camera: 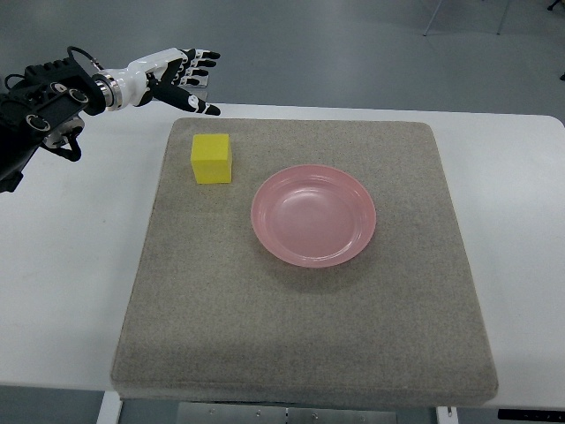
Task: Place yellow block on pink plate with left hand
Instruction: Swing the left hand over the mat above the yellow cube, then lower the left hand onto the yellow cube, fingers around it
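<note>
The left hand (181, 78) hovers with fingers spread and empty over the bench's (71, 265) far left edge. The yellow block (212, 158) sits near the far left corner of the grey mat (300, 327), just beside the pink plate (313, 215). Best to descend squarely over the block, closing on opposite faces.

Glossy pink plate (313, 215), matt yellow block (212, 158), rough mat (309, 336)
</note>
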